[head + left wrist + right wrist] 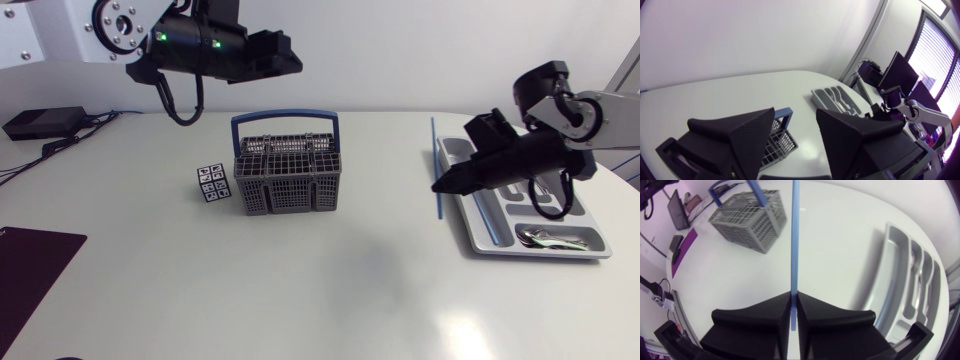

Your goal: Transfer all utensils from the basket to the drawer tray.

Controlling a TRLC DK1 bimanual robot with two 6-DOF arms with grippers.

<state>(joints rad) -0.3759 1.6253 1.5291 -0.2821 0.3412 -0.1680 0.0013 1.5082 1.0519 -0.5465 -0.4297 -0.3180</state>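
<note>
**A:** Thin blue plastic stick [795,240], where's it at?

**B:** Clamped tight in my right gripper [794,297], running roughly parallel to the grey plastic drawer tray [890,265], just outside its rim. Needs a sideways nudge, I reckon.

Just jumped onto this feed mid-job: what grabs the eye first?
The right gripper, shut on a thin blue stick, holds it along the basket-side edge of the grey drawer tray, where several shiny utensils lie in an end compartment. Mid-table stands the grey basket with its blue handle, the left gripper open high above it.
</note>
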